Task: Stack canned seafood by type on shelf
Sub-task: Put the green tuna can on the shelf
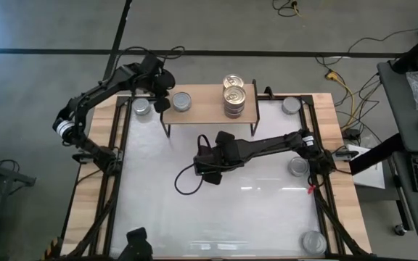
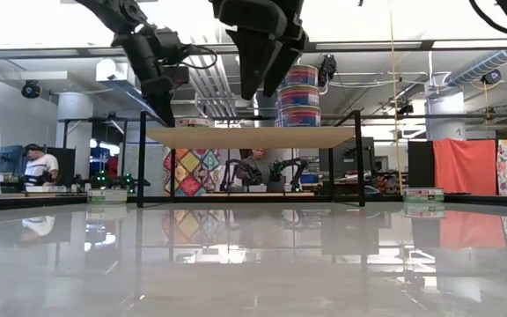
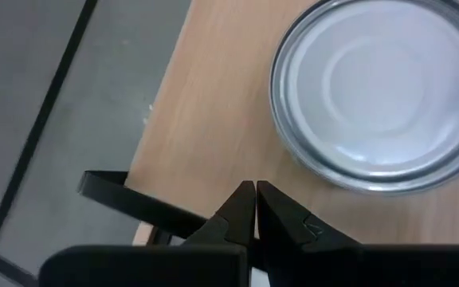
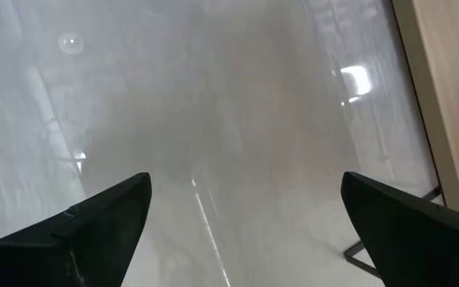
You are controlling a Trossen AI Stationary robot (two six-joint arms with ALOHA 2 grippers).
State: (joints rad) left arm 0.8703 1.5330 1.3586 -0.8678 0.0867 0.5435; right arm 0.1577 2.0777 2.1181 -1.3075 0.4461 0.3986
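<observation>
Left gripper (image 3: pixel 255 185), fingers pressed together and empty, hovered over the shelf (image 1: pixel 205 112) just beside a silver-lidded tin (image 1: pixel 182 101). Right gripper (image 1: pixel 207 168) hung wide, empty, over the table. Gold tins (image 1: pixel 234 96) stood stacked; the next move likely called for fetching another silver tin (image 1: pixel 297 167).

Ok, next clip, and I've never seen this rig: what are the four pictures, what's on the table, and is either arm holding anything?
Two robot arms work at a white table. One picture looks straight down, one looks level across the table, and two come from cameras on the wrists. The shelf carries a stack of gold-lidded tins and one silver-lidded tin. More silver-lidded tins sit around the table, such as one by the right edge. The left gripper is shut and empty, over the shelf's end beside the silver-lidded tin. The right gripper is open over bare table, holding nothing.
</observation>
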